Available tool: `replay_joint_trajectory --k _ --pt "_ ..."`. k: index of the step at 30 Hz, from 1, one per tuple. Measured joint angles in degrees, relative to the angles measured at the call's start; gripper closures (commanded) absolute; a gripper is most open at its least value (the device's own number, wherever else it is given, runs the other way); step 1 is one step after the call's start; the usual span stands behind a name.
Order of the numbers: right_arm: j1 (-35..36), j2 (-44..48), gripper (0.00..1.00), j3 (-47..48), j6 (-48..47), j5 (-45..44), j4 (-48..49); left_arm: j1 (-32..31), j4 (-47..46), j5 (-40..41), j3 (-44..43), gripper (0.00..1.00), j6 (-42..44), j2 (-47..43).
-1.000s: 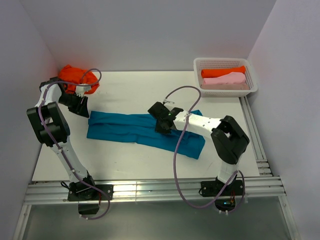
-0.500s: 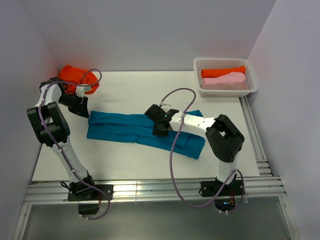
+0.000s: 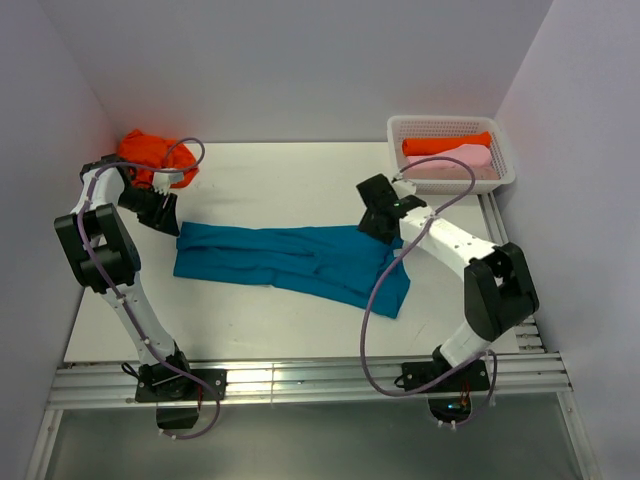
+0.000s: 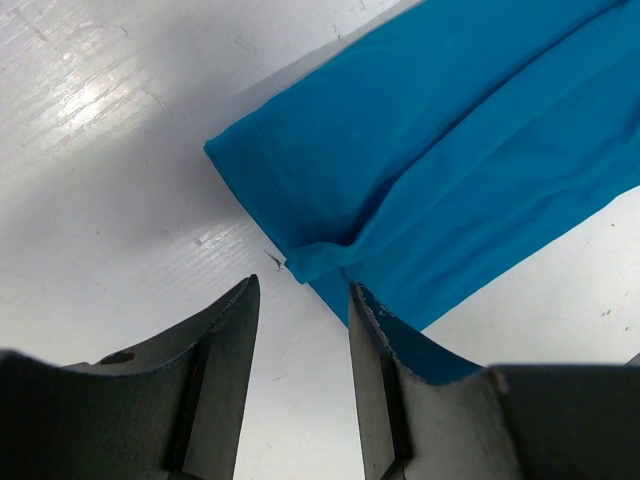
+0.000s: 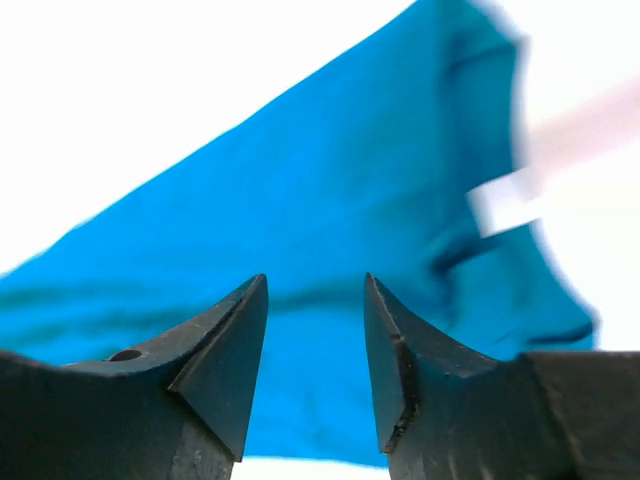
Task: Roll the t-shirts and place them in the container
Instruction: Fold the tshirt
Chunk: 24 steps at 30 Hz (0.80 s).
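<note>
Here the teal-blue t-shirt [image 3: 290, 262] lies flat on the white table [image 3: 270, 180], folded lengthwise into a long narrow strip. The strip runs from the left side toward the right and slants slightly nearer the arm bases at its right end. The left gripper [image 4: 302, 292] sits at the strip's left end, its two fingers parted with nothing between them. In its wrist view, bare table shows in the gap, and the hemmed corner of the cloth with its layered fold lies just ahead of the tips. The right gripper [image 5: 315, 285] is over the far edge of the strip's right end, its fingers likewise spread and empty. Teal fabric fills the wrist view beneath them, though that picture is blurred, and I cannot tell whether the tips touch the cloth. A lilac cable [image 3: 385, 280] from the right arm loops down across the shirt's right end. A crumpled orange-red t-shirt [image 3: 140, 150] sits in the far left corner of the table, behind the left arm's wrist. In the far right corner stands a white mesh basket [image 3: 505, 172] holding an orange bundle [image 3: 445, 144] with a pale pink bundle [image 3: 455, 159] lying just beside it on the near side.
</note>
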<state>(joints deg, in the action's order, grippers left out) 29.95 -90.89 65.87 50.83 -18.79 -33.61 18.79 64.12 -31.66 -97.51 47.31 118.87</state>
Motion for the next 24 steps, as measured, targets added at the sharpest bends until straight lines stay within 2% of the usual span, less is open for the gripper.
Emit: replay_joint_trajectory --k 7,16,24 --pt "-9.79 -6.14 0.44 -0.02 -4.55 -0.96 1.03 -0.13 0.0 0.02 0.0 0.53 -0.02 0.0" --pt "-15.47 -16.44 0.45 6.58 -10.25 -1.16 1.01 -0.13 0.04 0.04 -1.07 0.53 -0.13 0.0" --pt "-17.05 -21.92 0.79 10.99 -13.03 -0.22 0.79 -0.15 0.0 0.15 -1.2 0.54 -0.31 0.02"
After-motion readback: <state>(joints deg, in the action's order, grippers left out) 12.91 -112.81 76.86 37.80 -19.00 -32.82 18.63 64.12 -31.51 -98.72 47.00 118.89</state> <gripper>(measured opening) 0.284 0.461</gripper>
